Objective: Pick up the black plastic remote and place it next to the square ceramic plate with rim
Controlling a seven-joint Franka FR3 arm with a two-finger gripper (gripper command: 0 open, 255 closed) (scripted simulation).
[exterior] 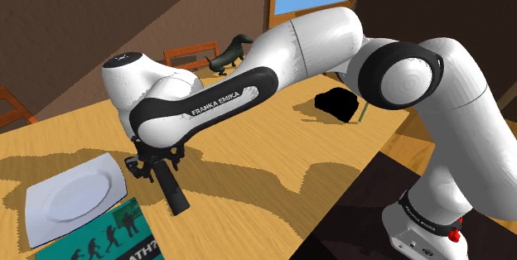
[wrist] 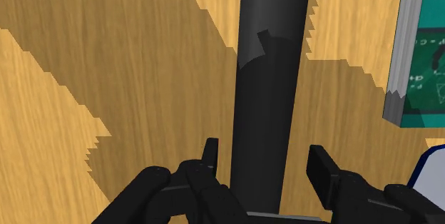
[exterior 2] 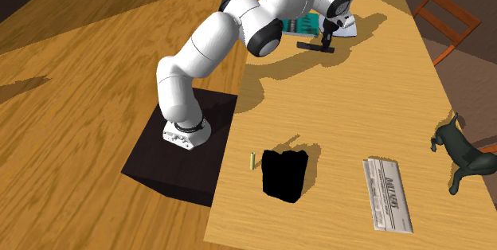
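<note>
gripper (wrist: pixel 265 151) astride remote (wrist: pixel 271 80), fingers (wrist: pixel 324 172) apart | remote's far end cut off (wrist view)

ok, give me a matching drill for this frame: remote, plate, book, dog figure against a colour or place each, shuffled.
Things:
1 remote
2 plate
3 book
4 dog figure

Colour or place:
A green cover
B white, square
C standing near the edge of the table
D lying inside the open hand, not clasped

Pairs: 1-D, 2-B, 3-A, 4-C
</note>
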